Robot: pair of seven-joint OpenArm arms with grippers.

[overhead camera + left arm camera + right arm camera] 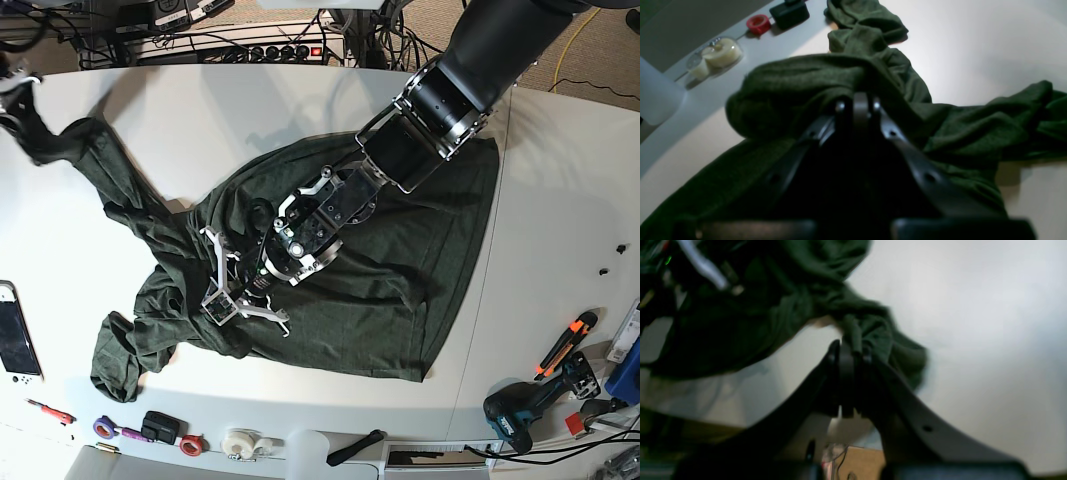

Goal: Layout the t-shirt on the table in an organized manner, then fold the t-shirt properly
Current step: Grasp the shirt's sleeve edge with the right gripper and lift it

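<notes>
The dark green t-shirt (400,270) lies crumpled across the middle of the white table (560,200). One end stretches toward the far left corner. My left gripper (225,303) reaches down from the upper right and sits on the shirt's bunched left part. In the left wrist view the left gripper (860,103) is shut on a fold of the t-shirt (800,86). My right gripper (18,98) is at the far left edge. The blurred right wrist view shows the right gripper (850,351) shut on the stretched end of the t-shirt (870,326), lifted above the table (973,340).
Along the near edge lie a clear tape roll (240,441), a red roll (191,445) and a small black box (158,427). A smartphone sits at the left edge. A drill (520,412) and an orange-handled cutter (565,342) lie at the right. Cables and a power strip (250,50) run behind.
</notes>
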